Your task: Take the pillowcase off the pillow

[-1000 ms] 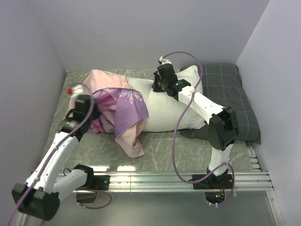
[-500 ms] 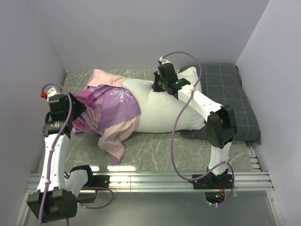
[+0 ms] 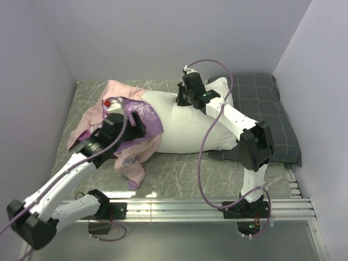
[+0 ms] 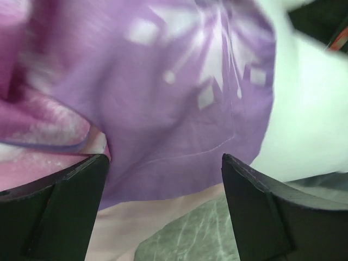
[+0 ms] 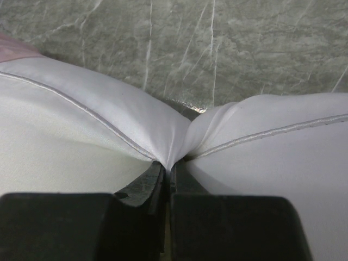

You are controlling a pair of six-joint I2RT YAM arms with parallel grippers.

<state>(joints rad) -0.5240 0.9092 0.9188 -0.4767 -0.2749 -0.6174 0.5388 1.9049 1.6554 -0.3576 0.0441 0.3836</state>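
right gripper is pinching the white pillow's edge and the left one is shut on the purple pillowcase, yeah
The left part is wrong. The left gripper is open: the left wrist view shows its jaws spread wide, the purple pillowcase unclamped beyond them. The right gripper does pinch the edge of the white pillow.

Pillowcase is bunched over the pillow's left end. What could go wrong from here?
1. The right claw is shut on only a thin fold of the pillow seam; a hard tug may slip it.
2. The left claw is open over the pillowcase; closing deep could pinch pillow too and drag both.
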